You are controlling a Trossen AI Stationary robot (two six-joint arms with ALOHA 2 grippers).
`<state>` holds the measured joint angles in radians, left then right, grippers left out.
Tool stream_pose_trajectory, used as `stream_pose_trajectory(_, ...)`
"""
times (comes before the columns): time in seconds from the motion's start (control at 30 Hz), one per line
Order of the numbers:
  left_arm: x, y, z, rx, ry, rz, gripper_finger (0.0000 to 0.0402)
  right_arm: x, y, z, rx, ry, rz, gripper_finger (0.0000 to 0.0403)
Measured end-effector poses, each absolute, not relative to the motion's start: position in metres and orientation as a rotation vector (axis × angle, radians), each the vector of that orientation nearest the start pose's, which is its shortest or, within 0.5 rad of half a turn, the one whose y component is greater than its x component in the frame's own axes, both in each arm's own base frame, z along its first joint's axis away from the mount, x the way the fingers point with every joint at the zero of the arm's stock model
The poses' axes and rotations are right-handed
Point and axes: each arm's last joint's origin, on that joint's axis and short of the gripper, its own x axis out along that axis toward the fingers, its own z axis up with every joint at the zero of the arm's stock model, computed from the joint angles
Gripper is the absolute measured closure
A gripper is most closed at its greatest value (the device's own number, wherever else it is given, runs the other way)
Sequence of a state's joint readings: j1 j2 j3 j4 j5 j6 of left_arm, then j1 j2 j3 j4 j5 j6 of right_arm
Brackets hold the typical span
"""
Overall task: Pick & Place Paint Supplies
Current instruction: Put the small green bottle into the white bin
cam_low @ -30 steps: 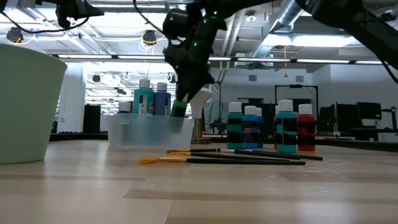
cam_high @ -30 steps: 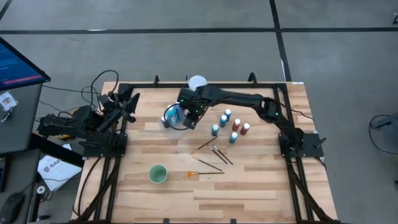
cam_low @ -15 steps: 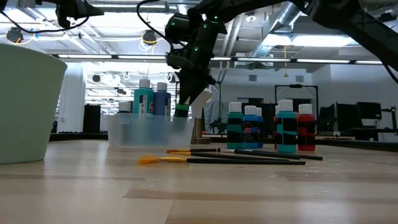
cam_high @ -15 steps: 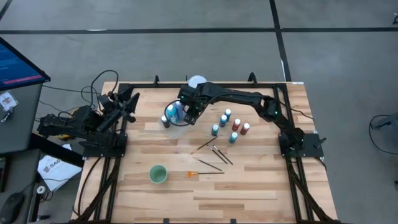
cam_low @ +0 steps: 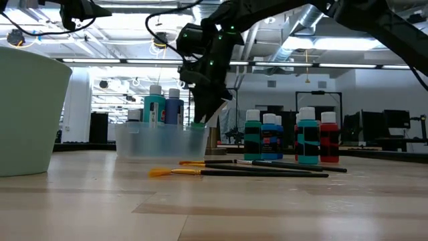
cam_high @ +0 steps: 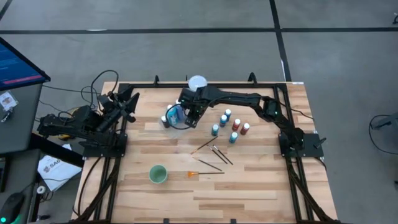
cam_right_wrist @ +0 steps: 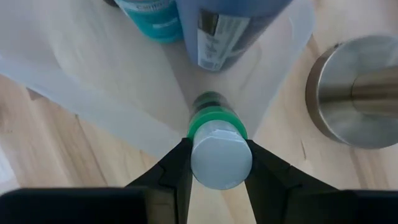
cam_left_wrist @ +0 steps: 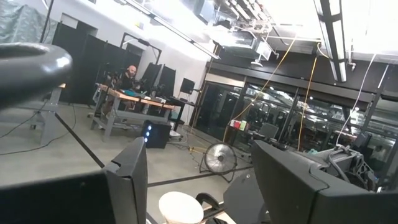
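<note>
The right gripper point(cam_right_wrist: 214, 163), clamped on a green bottle's point(cam_right_wrist: 216, 127) white cap, lowers it into the clear bin point(cam_high: 176, 116) beside three bottles already inside; the next move, likely, is to let go and lift clear, while the left gripper point(cam_high: 129, 99) waits, fingers apart, at the table's edge.

No legible text, brand, number or sign is found in any view. The dark blue paint bottle point(cam_right_wrist: 233, 28) standing in the clear plastic tub point(cam_right_wrist: 93, 74) carries a pale label with a barcode-like strip, its print too small to read. The white paper bag point(cam_high: 55, 168) on the floor shows dark lettering, illegible.
</note>
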<state>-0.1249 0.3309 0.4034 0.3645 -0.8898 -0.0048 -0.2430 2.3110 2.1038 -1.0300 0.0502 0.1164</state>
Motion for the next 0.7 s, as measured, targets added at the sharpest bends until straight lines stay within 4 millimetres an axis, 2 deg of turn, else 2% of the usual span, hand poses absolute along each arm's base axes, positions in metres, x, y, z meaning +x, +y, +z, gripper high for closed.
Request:
stream_pose_trajectory(0.47,0.0903,0.0113,0.3034,-0.224,-0.396,0.751,0.0202,0.4703,-0.1192,0.2162,0.186,1.189,-0.31,0.0266)
stream_pose_trajectory(0.7,0.0903,0.0113,0.3034,-0.224,-0.396,0.751,0.0202,0.4726,-0.1196,0.2173,0.172,1.165,-0.301,0.0236)
